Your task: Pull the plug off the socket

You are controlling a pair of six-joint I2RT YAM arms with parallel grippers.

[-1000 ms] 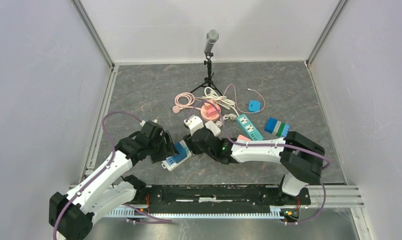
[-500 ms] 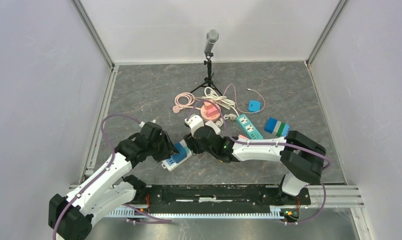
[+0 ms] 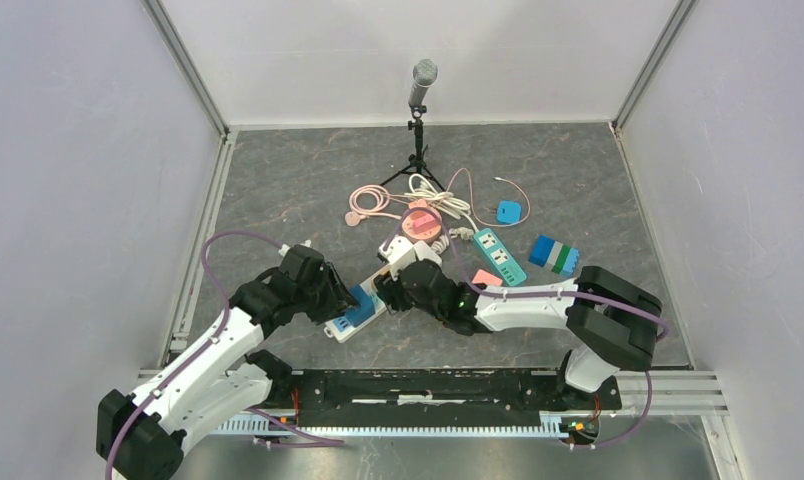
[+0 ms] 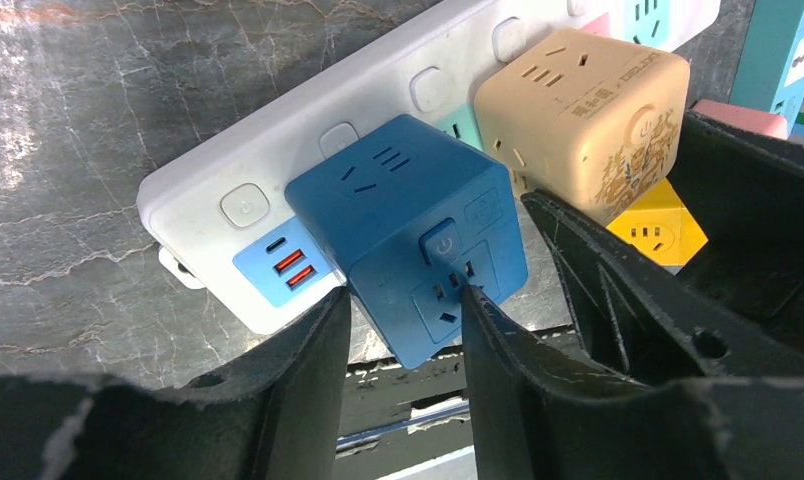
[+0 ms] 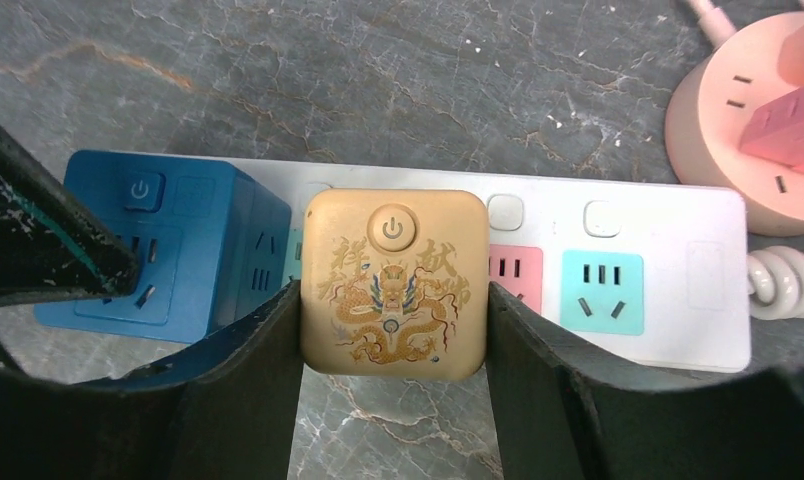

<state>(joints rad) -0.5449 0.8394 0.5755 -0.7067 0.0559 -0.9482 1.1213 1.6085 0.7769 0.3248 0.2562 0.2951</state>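
Note:
A white power strip (image 4: pixel 278 180) lies on the grey table, also in the right wrist view (image 5: pixel 668 215) and top view (image 3: pixel 346 325). A blue cube plug (image 4: pixel 408 240) and a beige cube plug with a gold dragon (image 5: pixel 395 280) sit side by side on it. My left gripper (image 4: pixel 403 300) is closing on the blue cube (image 3: pixel 361 300). My right gripper (image 5: pixel 393 300) is shut on the beige cube (image 4: pixel 578 110), one finger on each side. In the top view both grippers (image 3: pixel 333 290) (image 3: pixel 393 288) meet over the strip, and the beige cube is hidden there.
A pink round socket (image 5: pixel 748 120) with a pink plug sits beyond the strip's far end (image 3: pixel 421 222). A microphone on a tripod (image 3: pixel 421 85), pink cable (image 3: pixel 370 202), green strip (image 3: pixel 499 254) and blue-green block (image 3: pixel 553 254) lie further back. A yellow adapter (image 4: pixel 658 235) shows under the beige cube.
My right gripper has shifted a little to the near right over the strip. My left arm has hardly moved.

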